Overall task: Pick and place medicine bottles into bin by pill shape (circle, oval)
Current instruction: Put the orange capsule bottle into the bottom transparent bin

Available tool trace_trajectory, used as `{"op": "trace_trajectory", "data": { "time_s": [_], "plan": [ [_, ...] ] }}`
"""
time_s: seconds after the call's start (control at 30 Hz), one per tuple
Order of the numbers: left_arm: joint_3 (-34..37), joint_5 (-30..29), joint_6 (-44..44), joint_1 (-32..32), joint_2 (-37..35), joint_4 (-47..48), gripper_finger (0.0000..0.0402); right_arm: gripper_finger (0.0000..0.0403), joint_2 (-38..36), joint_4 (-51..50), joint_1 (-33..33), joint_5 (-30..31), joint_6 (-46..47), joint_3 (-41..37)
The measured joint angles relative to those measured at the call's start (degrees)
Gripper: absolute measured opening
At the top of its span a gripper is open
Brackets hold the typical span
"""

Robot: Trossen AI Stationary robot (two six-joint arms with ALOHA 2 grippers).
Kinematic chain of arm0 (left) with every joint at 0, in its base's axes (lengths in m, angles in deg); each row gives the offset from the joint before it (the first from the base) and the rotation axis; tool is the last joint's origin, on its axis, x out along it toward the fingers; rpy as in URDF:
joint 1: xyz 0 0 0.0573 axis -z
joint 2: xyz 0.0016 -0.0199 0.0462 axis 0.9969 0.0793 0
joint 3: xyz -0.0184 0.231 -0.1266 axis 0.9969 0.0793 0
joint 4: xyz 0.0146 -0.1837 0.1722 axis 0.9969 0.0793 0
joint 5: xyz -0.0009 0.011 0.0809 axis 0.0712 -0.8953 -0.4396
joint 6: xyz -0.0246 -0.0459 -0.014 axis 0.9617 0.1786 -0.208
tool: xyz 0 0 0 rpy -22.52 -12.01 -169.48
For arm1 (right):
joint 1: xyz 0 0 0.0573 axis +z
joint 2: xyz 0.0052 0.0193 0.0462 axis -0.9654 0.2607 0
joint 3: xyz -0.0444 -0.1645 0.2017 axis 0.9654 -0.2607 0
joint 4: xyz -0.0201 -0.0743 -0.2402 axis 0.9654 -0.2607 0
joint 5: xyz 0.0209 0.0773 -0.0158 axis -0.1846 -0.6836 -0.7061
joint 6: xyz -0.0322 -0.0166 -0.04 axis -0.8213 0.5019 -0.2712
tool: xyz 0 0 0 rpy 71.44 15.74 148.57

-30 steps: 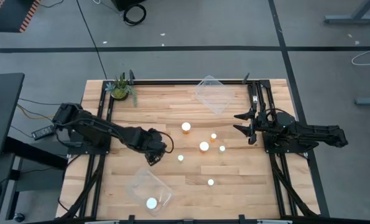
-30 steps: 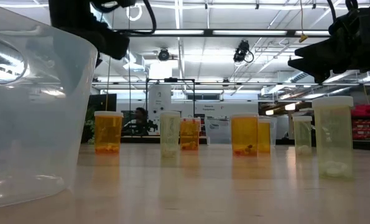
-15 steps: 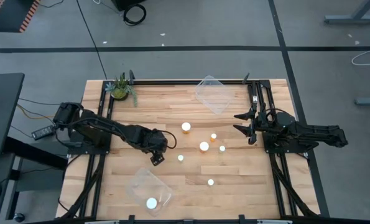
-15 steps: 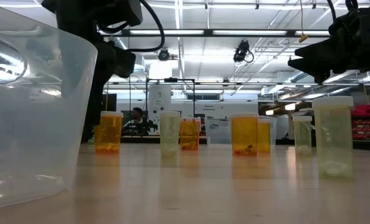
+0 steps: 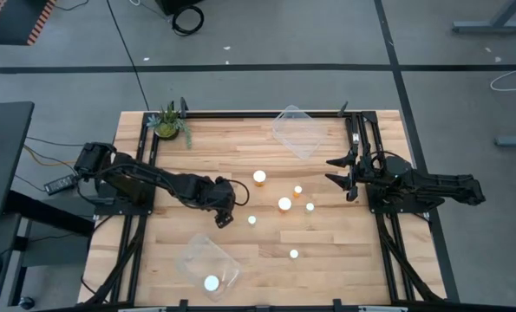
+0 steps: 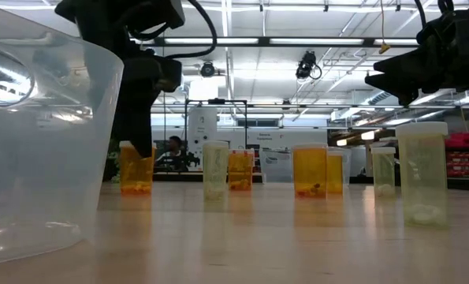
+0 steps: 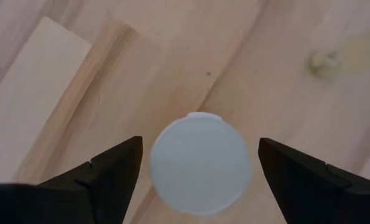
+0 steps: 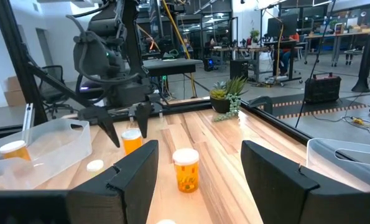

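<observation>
Near the middle of the bench, the left gripper point(image 5: 225, 217) had swung away from the near bin point(image 5: 207, 264) and spread its fingers apart above a white-capped bottle point(image 7: 200, 163). One bottle point(image 5: 212, 282) already lay in that bin, so another pick looked imminent; the right gripper point(image 5: 341, 178) waited open by the right edge

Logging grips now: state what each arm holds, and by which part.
Nothing is held. The left gripper has open fingers on either side of a bottle's white cap, not touching. The right gripper waits open, empty.

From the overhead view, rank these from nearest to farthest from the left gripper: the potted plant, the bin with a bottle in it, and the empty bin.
1. Bin with a bottle, just below the left gripper.
2. Potted plant, top left corner.
3. Empty bin, top centre.
</observation>
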Motion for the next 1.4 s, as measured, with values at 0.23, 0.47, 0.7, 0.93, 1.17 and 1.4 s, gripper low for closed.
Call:
{"op": "trace_trajectory", "data": {
  "time_s": [0.23, 0.47, 0.7, 0.93, 1.17, 1.4],
  "plan": [
    [0.00, -0.07, 0.14, -0.03, 0.00, 0.15, 0.0288, 0.0237, 0.01, 0.01, 0.00, 0.00, 0.00, 0.00],
    [-0.03, -0.05, 0.18, -0.03, 0.00, 0.14, 0.0233, 0.0237, -0.01, 0.01, -0.01, 0.00, 0.00, -0.01],
    [-2.33, 0.02, -0.59, -0.03, 0.02, 1.89, 0.0219, 0.0237, 0.01, 0.01, 0.00, 0.00, 0.00, 0.00],
    [-7.42, 0.12, -1.22, 0.04, 0.02, 8.17, 0.0240, 0.0237, 0.00, 0.01, -0.01, 0.00, 0.00, 0.00],
    [-12.14, 3.53, -1.33, 0.33, 0.02, 13.24, 0.0217, 0.0237, 0.01, 0.00, -0.02, 0.00, 0.00, 0.00],
    [-16.72, 8.06, -1.14, 2.59, 0.01, 16.10, 0.0241, 0.0237, -0.01, 0.00, -0.02, 0.00, 0.00, -0.01]
  ]
}}
